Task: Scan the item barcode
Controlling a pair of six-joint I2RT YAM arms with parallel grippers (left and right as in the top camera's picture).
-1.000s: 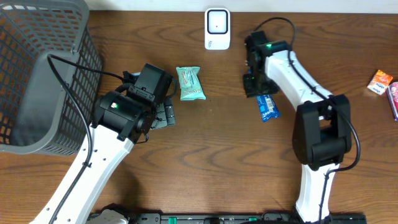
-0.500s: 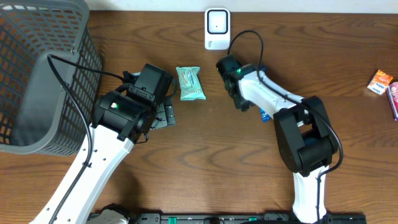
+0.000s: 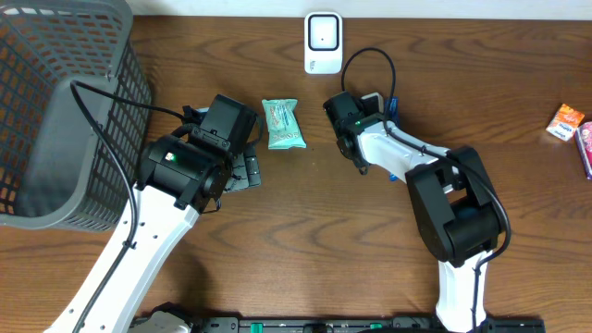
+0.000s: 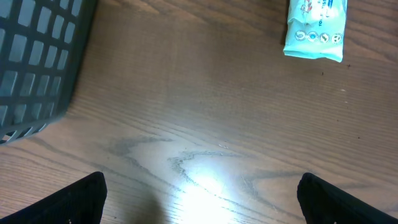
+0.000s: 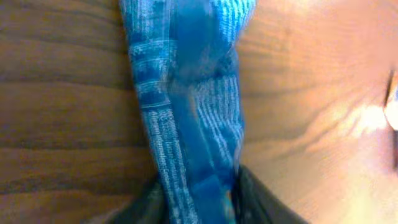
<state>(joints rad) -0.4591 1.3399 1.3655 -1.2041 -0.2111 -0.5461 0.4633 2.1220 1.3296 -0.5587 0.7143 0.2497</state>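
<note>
In the right wrist view, a blue snack packet (image 5: 186, 93) runs from between my right gripper's (image 5: 202, 205) dark fingers out over the wood. The jaws press on both its sides, so the gripper is shut on it. In the overhead view only small blue bits of the packet (image 3: 396, 175) show around the right gripper, which hides the rest. The white scanner (image 3: 323, 42) stands at the table's far edge. My left gripper (image 4: 205, 202) is open over bare wood, near a teal packet (image 4: 314, 28).
A grey mesh basket (image 3: 55, 111) fills the left end of the table, its corner close to the left gripper (image 3: 242, 166). The teal packet (image 3: 283, 123) lies between the two arms. Two small packets (image 3: 566, 121) sit at the far right edge.
The right arm has swung left and folded over the blue packet, and its jaws have closed on it. The left arm has not moved.
</note>
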